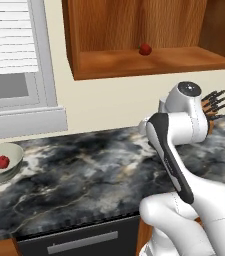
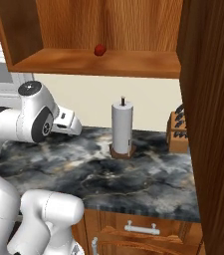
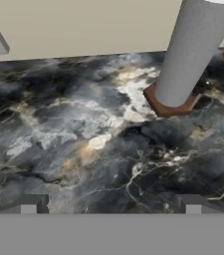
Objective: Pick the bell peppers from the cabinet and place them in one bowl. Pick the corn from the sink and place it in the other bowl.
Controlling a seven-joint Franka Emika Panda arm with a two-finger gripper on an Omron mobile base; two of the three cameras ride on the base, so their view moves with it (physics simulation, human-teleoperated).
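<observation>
Claw (image 3: 111, 206): spread, empty, above marble surface (image 3: 83, 149) near paper-towel roll (image 3: 193, 55). One bell pepper (image 1: 145, 48) on cabinet shelf (image 1: 134, 62); another (image 1: 3, 161) in grey-beige bowl (image 1: 15, 152), far left.

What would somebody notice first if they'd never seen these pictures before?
Probably the white robot arm bent over the dark marbled counter, with the gripper open and empty above the stone. Next, a small red bell pepper sits alone on the shelf of the reddish-brown wall cabinet, and another pepper lies in the pale bowl at the counter's left end. A paper towel roll stands upright near the wall.
</observation>
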